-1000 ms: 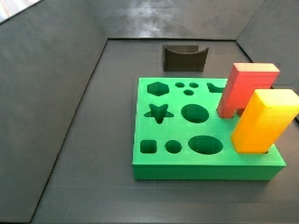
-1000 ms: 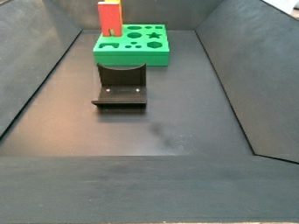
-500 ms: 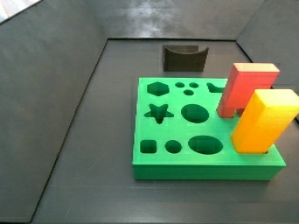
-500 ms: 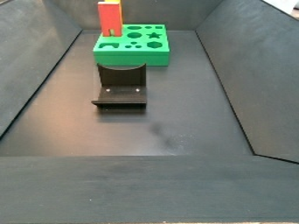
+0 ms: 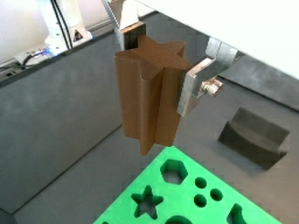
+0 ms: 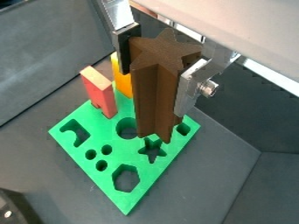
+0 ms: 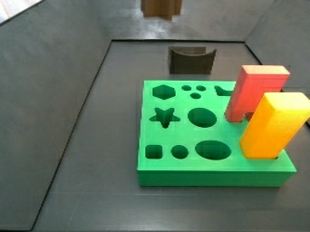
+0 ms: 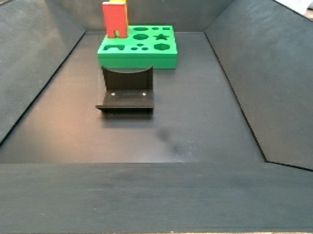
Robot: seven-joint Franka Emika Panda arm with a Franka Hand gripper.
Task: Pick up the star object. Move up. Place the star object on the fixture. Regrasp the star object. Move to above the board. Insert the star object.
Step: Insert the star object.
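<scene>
My gripper [image 5: 163,66] [image 6: 160,74] is shut on the star object [image 5: 146,96] [image 6: 156,87], a brown star-section peg held upright between the silver fingers [image 5: 195,83] [image 6: 194,86]. It hangs high above the green board [image 6: 117,144] [image 5: 158,188]; its lower end shows over the star hole [image 6: 151,149] in a wrist view. In a side view only the peg's lower end [image 7: 161,7] shows at the top edge, above the board [image 7: 182,177] and its star hole [image 7: 165,116]. The gripper is out of frame in a side view showing the board [image 8: 156,57]. The dark fixture [image 7: 191,60] [image 8: 126,94] [image 5: 253,137] stands empty.
A red block [image 7: 256,88] [image 6: 98,89] [image 8: 113,17] and a yellow block [image 7: 271,124] [image 6: 121,74] stand upright in the board. Dark sloping walls [image 7: 54,63] [image 8: 37,55] enclose the floor on all sides.
The brown peg's lower end has come into a side view at the top edge; before it was out of frame. Board, blocks and fixture have not moved.
</scene>
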